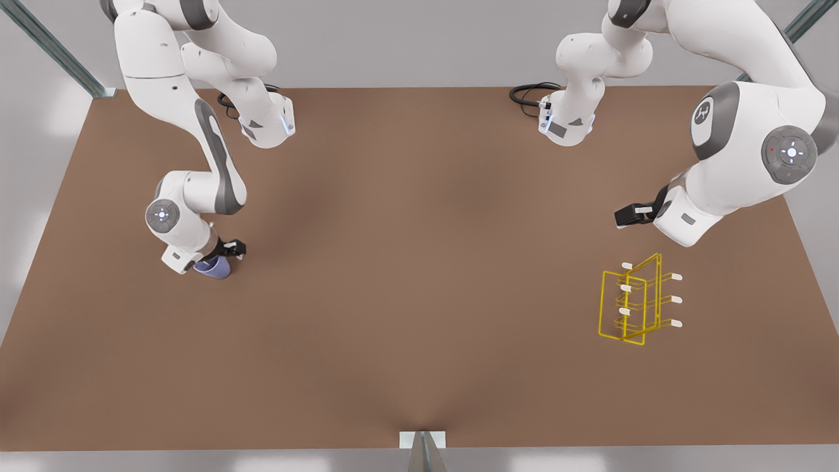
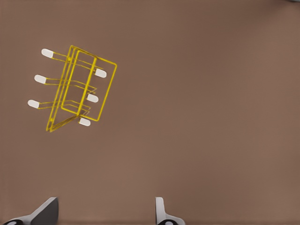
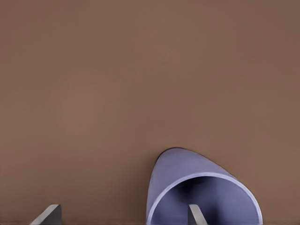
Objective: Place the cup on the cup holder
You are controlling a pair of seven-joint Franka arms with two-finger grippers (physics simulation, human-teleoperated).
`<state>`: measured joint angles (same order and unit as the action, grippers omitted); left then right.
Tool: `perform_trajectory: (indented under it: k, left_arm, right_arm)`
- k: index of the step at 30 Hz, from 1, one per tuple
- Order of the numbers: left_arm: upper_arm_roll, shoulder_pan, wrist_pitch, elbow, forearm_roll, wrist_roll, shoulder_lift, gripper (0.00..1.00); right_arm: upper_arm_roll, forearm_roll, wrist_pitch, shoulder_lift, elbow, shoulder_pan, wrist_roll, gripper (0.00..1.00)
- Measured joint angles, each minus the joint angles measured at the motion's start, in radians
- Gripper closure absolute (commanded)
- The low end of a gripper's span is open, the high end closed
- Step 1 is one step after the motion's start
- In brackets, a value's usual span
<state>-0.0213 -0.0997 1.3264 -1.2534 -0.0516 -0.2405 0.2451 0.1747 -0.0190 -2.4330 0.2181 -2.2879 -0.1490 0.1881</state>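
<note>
My right pincer [image 1: 219, 257] is low at the front view's left side, directly at the lavender-blue cup [image 1: 215, 267]. The cup stands upright on the brown tabletop [image 1: 406, 275]. In my right wrist view its open rim faces the camera, and one fingertip [image 3: 196, 214] stands inside the mouth of the cup [image 3: 199, 190] while the other fingertip [image 3: 47, 215] is outside, well apart from the wall – so the fingers are spread, with one cup wall between them, and they do not squeeze it.

My left pincer [image 1: 628, 215] hangs at the front view's right side, above the tabletop and near the yellow wire cup holder [image 1: 634, 301], not touching it. Its fingers [image 2: 44, 212] are spread wide, with nothing between them.

The cup holder [image 2: 77, 89] stands upright on the tabletop, with six prongs tipped in white – three to each side of the frames. All prongs are bare. The cup and the holder are well apart, at opposite sides of the tabletop.
</note>
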Motion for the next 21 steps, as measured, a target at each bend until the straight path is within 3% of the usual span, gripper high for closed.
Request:
perform_trajectory:
  k: [9, 11, 15, 18, 21]
  left_arm:
    - [0.0, 0.0, 0.0, 0.0, 0.003, 0.002, 0.001, 0.0]
    - [0.0, 0.0, 0.0, 0.0, 0.004, 0.003, 0.003, 0.0]
    - [0.0, 0.0, 0.001, 0.0, 0.004, 0.003, 0.003, 0.0]
    - [-0.001, -0.001, 0.001, 0.001, 0.01, 0.004, 0.002, 0.0]
    - [-0.001, -0.004, -0.003, 0.001, 0.017, 0.004, 0.0, 0.0]
  right_arm:
    - [0.012, -0.01, -0.006, 0.072, 0.018, -0.004, 0.029, 0.0]
    - [0.013, -0.01, -0.006, 0.086, 0.02, -0.002, 0.034, 0.18]
    - [0.033, -0.01, -0.006, 0.095, 0.023, -0.002, 0.049, 0.66]
    - [0.036, -0.005, -0.004, 0.095, 0.032, -0.003, 0.068, 0.79]
    - [0.036, -0.005, 0.003, 0.095, 0.049, -0.003, 0.082, 0.79]
